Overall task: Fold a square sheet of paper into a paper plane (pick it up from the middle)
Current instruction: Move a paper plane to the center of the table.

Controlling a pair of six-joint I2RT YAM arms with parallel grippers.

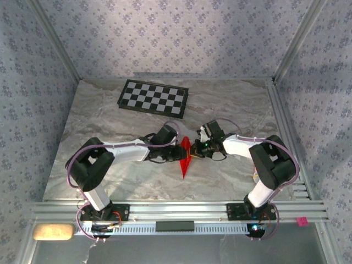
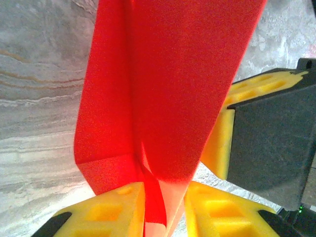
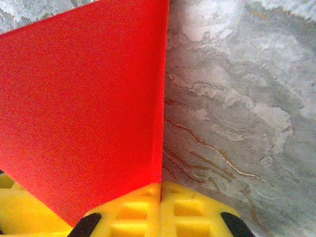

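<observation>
Red paper plane (image 1: 185,157), light and limp, stands on edge at mid-bench (image 1: 231,110): right gripper (image 3: 160,192) pinched shut on its fold, left gripper (image 2: 164,197) slightly spread around it; the stiffer centre crease looks safest to hold.

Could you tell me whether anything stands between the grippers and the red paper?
Nothing visible does: the right gripper pinches the red paper, and it sits between the parted jaws of the left gripper.
</observation>
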